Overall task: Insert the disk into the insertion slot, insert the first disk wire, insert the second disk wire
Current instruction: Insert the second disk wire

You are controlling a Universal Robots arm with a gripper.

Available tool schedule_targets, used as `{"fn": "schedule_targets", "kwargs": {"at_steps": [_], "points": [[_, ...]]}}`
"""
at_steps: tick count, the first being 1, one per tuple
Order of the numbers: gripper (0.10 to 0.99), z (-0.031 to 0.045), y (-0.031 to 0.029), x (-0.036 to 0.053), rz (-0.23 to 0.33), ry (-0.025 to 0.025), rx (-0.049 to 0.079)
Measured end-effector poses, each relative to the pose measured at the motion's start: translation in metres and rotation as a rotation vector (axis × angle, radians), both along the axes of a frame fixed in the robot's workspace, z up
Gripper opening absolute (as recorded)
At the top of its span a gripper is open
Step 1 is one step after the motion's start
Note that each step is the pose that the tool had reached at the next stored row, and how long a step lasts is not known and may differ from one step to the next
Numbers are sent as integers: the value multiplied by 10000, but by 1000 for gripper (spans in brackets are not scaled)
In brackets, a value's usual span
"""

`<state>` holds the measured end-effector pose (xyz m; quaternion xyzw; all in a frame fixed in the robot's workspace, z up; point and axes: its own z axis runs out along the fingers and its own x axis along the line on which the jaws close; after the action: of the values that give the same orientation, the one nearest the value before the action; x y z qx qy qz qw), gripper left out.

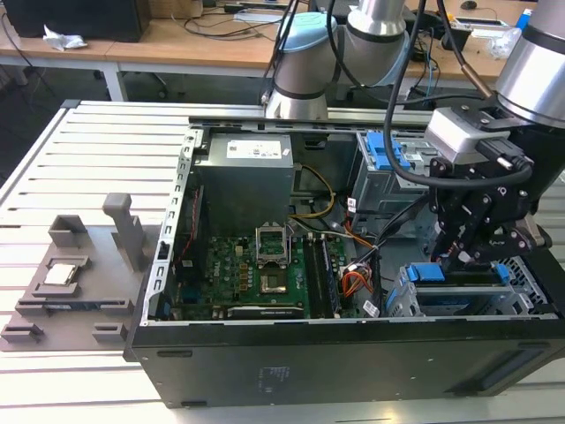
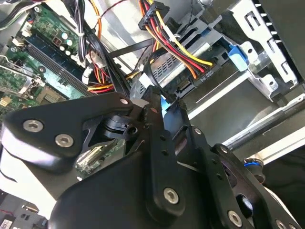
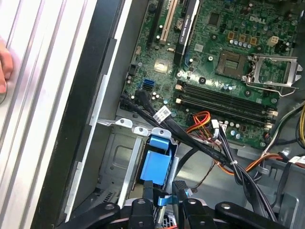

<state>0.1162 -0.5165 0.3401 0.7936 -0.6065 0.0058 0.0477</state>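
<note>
One gripper (image 1: 466,252) low over slot (image 1: 521,300), fingers (image 3: 145,193) open around disk's (image 3: 156,164) blue carrier, disk sitting directly beneath, partly inside cage.

A lab: slatted metal workbench (image 1: 53,150), open computer case (image 1: 265,353), cluttered wooden desks (image 1: 177,35) behind
</note>
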Motion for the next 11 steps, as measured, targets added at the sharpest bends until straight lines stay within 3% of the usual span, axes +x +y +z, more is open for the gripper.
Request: {"fn": "schedule_targets", "kwargs": {"at_steps": [4,5,11], "points": [[286,1,1,0,0,0,-76],[161,2,1,0,1,0,-104],[153,5,1,0,-1,0,-202]]}}
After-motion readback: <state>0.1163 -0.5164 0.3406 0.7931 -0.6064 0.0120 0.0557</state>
